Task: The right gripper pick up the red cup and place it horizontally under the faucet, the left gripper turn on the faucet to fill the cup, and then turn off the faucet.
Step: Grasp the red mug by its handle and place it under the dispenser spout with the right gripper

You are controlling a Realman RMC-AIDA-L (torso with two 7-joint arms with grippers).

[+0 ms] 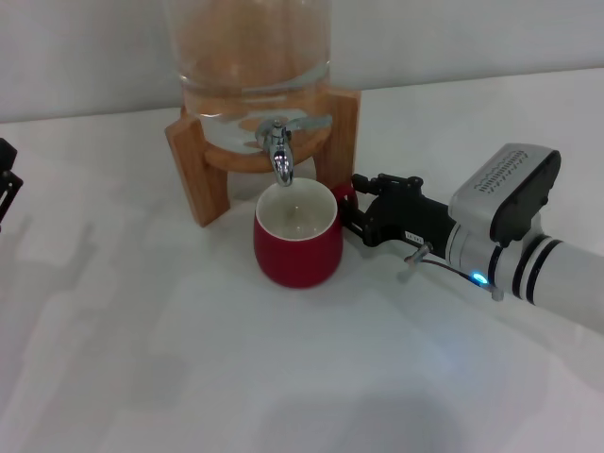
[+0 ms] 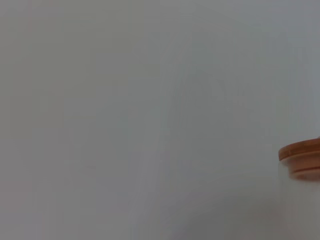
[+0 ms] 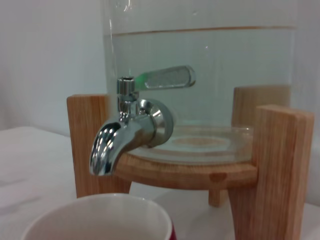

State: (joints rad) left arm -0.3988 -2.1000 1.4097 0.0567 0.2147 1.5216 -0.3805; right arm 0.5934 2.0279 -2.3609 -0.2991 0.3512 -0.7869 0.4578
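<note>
The red cup point(image 1: 297, 236) stands upright on the worktop point(image 1: 189, 359) beneath the faucet point(image 1: 279, 151). The right end effector point(image 1: 357, 215) pinches its mostly hidden handle. The left end effector point(image 1: 6, 184) is cut off at the left edge, so its state cannot be told.

No text, brand, number or sign could be read anywhere. A small pale label sat on the right gripper point(image 1: 351, 215), but its print was too small to read.
</note>
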